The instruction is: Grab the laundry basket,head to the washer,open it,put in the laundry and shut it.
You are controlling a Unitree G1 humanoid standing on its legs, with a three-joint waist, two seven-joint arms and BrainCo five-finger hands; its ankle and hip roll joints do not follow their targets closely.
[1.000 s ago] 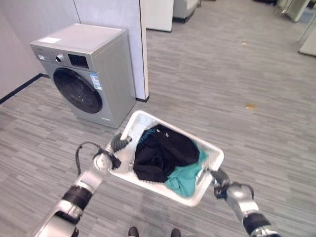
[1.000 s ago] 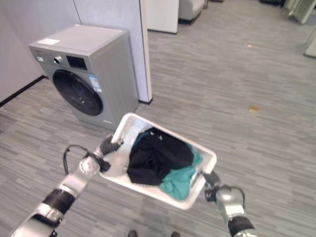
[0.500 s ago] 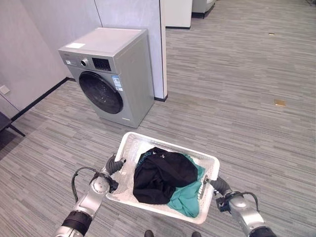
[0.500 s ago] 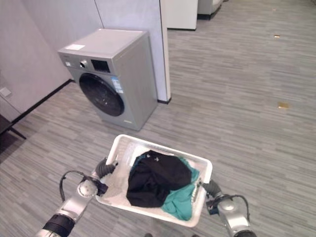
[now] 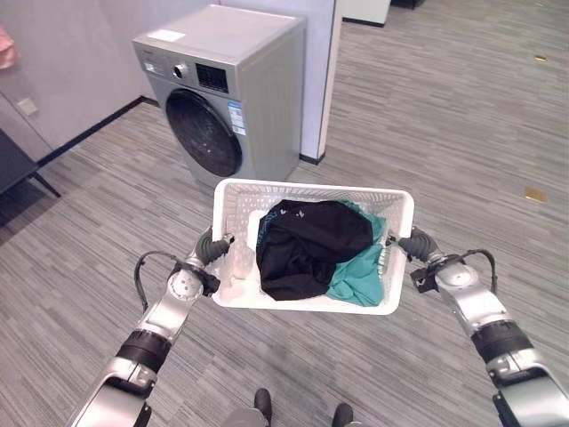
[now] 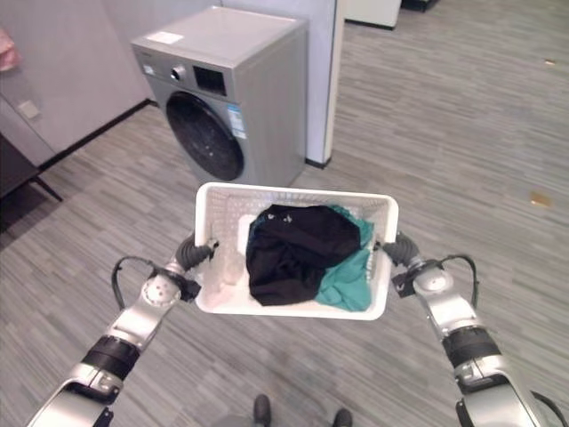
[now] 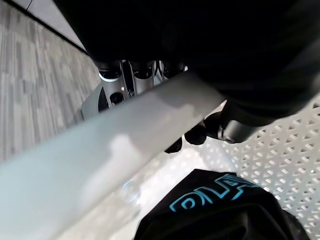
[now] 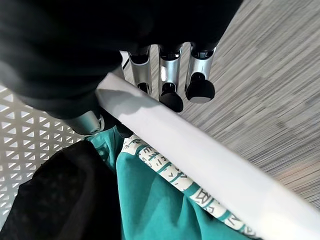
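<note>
Here, from the left eye view, grey striped flooring [image 5: 418,116] runs across the room, and the washer [image 5: 222,98] stands with its round door closed beside a white partition wall [image 5: 324,71], beyond the laundry basket [image 5: 311,307] and to its left. Compared with half a second ago the washer sits nearer and more centred, a shift of the whole picture, while the basket now hangs squarer between the arms. A black garment [image 5: 307,245] lies over a teal one [image 5: 360,276] inside it. In the right eye view a dark table leg [image 6: 22,178] shows at the wall. In the left wrist view the left hand [image 7: 150,75] has fingers curled round the white rim. In the right wrist view the right hand [image 8: 170,75] clasps the opposite rim likewise.
</note>
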